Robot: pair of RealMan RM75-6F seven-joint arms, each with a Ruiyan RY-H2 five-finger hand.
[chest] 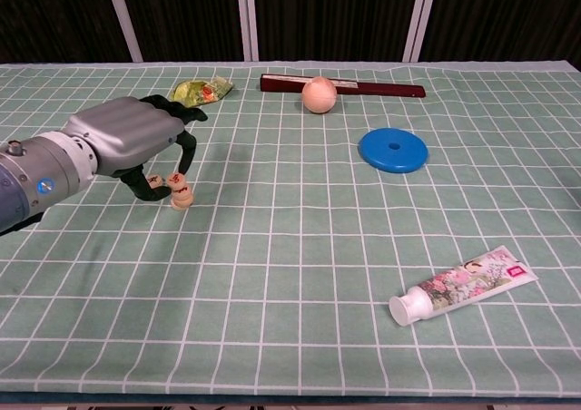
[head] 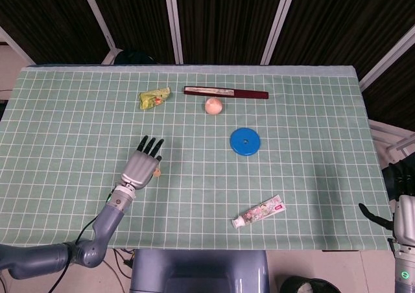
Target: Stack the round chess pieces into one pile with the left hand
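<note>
My left hand [chest: 127, 142] reaches in from the left, fingers arched down over the round chess pieces. It pinches one pale wooden round chess piece [chest: 176, 181], tilted, right on top of the small pile [chest: 181, 199]; whether it rests on the pile I cannot tell. In the head view the left hand [head: 139, 166] covers most of the pile, and only a bit of a round chess piece [head: 156, 173] shows at its right side. My right hand [head: 403, 209] hangs off the table's right end, holding nothing.
On the green gridded cloth [chest: 290, 274] lie a green wrapper [chest: 201, 90], a dark red bar [chest: 363, 86] with a peach ball [chest: 319, 94] before it, a blue disc [chest: 392, 150] and a toothpaste tube [chest: 461, 284] at the front right.
</note>
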